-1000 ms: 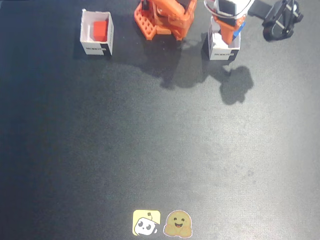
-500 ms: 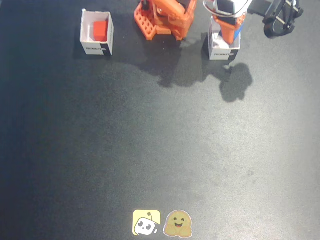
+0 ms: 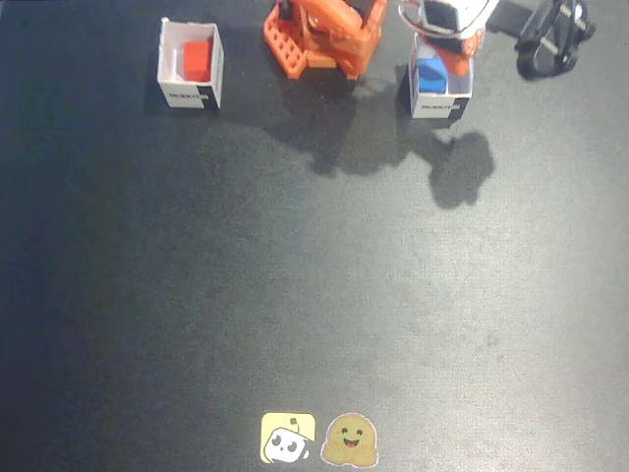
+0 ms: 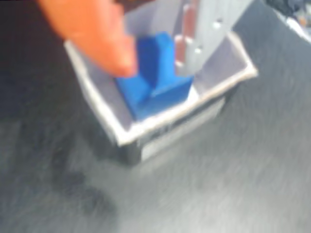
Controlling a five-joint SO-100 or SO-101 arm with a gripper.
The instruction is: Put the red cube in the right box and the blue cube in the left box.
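In the fixed view the claw has shifted slightly sideways since half a second ago, uncovering the blue cube resting just below it inside the white box. The red cube sits in the other box, far to the claw's right.

In the wrist view the orange finger and grey finger stand spread, the blue cube free between them. Both placements look done.

Wrist view blurred; pincer cut off at top.

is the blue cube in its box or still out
In. The blue cube sits inside the white box, walls around it in the wrist view; the fixed view shows it there too.
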